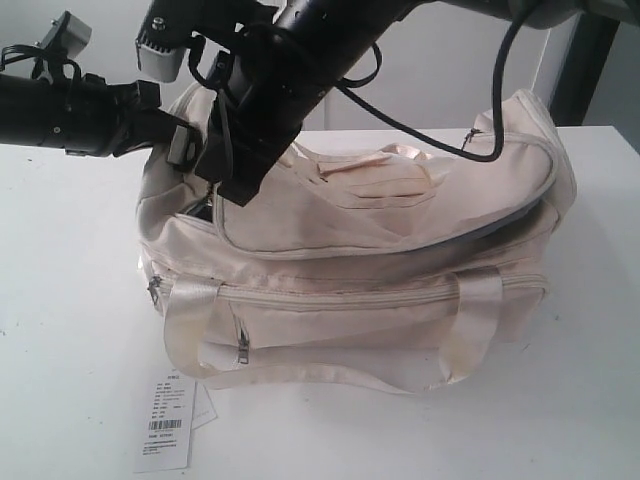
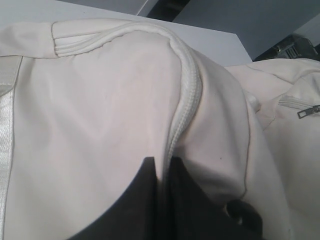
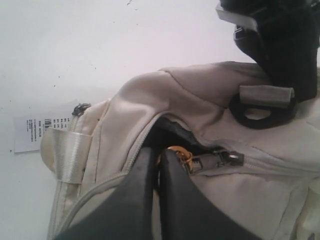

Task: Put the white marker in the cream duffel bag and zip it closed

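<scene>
**A:** Where was the white marker at that point?

**B:** Nowhere in any of the three views. It was not on the bench (image 1: 60, 350) and not in either end effector. I guessed it lay inside the cream duffel bag (image 1: 380, 300), but nothing showed that.

**A:** And the zip?

**B:** Not closed. A dark gap (image 1: 200, 208) stood open at the bag's end on the left of the exterior view. A strip of grey lining (image 1: 520, 218) showed under the flap edge toward the other end.

**A:** What were the arms doing?

**B:** Both were at the end with the gap. The right end effector (image 3: 159, 156) was closed tight, its tips at the gold charm (image 3: 179, 154) beside the zip slider (image 3: 220, 159), apparently pinching it. The left end effector (image 2: 161, 164) was clamped on a fold of the bag's cream fabric next to the zip track, seemingly bracing it.

**A:** So how far along?

**B:** I judged the marker step probably finished and the zipping at its start, with much of the curved run left to pull.
</scene>
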{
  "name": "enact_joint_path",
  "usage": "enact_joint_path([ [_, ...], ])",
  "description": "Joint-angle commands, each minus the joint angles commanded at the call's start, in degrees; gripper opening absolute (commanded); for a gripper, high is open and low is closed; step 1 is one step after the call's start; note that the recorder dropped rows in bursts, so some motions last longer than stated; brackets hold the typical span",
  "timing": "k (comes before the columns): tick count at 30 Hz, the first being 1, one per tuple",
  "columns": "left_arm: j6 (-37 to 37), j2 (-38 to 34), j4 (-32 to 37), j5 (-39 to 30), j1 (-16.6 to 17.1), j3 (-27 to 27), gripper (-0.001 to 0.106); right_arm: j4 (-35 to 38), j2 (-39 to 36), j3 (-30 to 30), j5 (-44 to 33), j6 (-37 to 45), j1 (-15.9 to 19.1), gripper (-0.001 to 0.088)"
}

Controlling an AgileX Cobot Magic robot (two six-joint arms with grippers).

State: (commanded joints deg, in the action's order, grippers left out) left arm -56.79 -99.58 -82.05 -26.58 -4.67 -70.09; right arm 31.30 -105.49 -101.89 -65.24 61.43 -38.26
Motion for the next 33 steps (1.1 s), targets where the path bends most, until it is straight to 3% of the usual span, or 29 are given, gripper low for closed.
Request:
enact_joint_path([
  [4,0.00,0.00,0.00,0.27,0.00,0.00,0.000,0.90,-0.22,0.00,-4.73,2.82,0.00,0.0000],
  [10,0.00,0.00,0.00,1.42,0.00,0.00,0.000,0.05,-0.22,0.00,-4.47,4.03,0.00,0.0000],
  [17,1.50,0.00,-0.01,1.15,0.82,0.00,0.000,-0.34,-0.72,0.00,7.67,4.30,0.00,0.0000],
  [20,1.50,0.00,-0.46,1.15,1.09,0.00,0.000,-3.84,-2.04,0.00,11.90,4.30,0.00,0.0000],
  [25,1.50,0.00,-0.68,1.89,1.56,0.00,0.001,-6.09,-5.46,0.00,15.26,4.30,0.00,0.0000],
  [28,1.50,0.14,-0.68,1.64,2.26,0.00,0.013,-5.54,-5.85,0.00,15.84,4.30,0.00,0.0000],
  [33,1.50,0.26,-0.68,-1.60,3.38,-0.09,0.055,-5.53,-5.85,0.00,16.04,4.30,0.00,0.0000],
])
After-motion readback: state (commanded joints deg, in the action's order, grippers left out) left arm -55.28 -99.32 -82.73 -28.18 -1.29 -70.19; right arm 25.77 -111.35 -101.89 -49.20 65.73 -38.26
